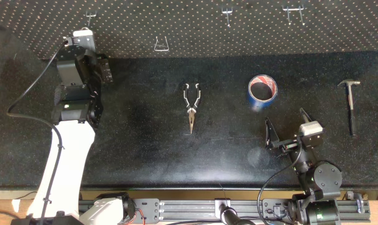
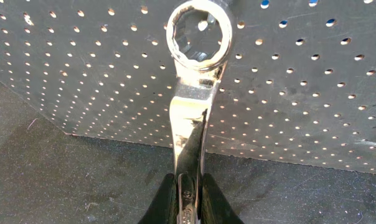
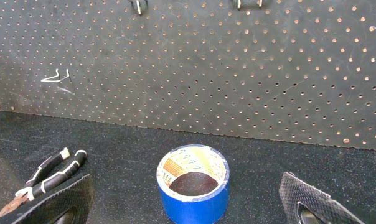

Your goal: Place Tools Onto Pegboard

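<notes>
The left gripper [image 2: 189, 194] clamps the wrench [image 2: 189, 118] handle near the tabletop's [image 1: 145, 140] back edge, ring up for hanging on the pegboard [image 2: 300, 81]; the right gripper [image 1: 287, 127] gapes wide

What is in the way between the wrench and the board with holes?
Nothing that I can see. The left hand holds the wrench upright, and only bare pegboard shows behind its ring end.

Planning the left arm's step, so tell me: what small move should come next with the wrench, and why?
Probably nudge the wrench so its ring slips over the hook: the left gripper holds its handle, ring facing the pegboard, hook nearby in the top view.
</notes>
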### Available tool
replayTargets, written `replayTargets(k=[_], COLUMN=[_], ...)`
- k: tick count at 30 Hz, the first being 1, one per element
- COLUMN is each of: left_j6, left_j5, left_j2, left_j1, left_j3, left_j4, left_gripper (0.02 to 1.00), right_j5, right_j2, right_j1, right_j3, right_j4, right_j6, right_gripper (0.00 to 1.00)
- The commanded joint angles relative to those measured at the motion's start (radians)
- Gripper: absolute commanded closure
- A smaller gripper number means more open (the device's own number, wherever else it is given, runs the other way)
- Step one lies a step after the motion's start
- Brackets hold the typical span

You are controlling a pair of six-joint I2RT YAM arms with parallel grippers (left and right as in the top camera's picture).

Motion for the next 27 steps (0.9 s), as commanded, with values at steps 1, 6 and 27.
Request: replayTargets(k=[1,6,27], left_j6=[-0.005,-0.002,-0.772], left_j5=[0.010,0.008,0.040], left_j2=[0.040,0.083,0.229], left_j1=[-0.001,0.000,-0.686], left_j3=[-0.003,-0.002,0.315], left_j4=[0.012,0.050,-0.692], left_gripper=[0.991,0.989,0.023], right_j5=[0.005,0.005,0.005], right_j2=[-0.008,-0.008,-0.008], right_j1=[0.007,0.007,0.007], right_j3=[-0.004,-0.004,-0.004], right_j4=[-0.003,-0.003,-0.003], right_j6=[-0.007,-0.007,-0.007], right_gripper=[0.025,0.025,0.025])
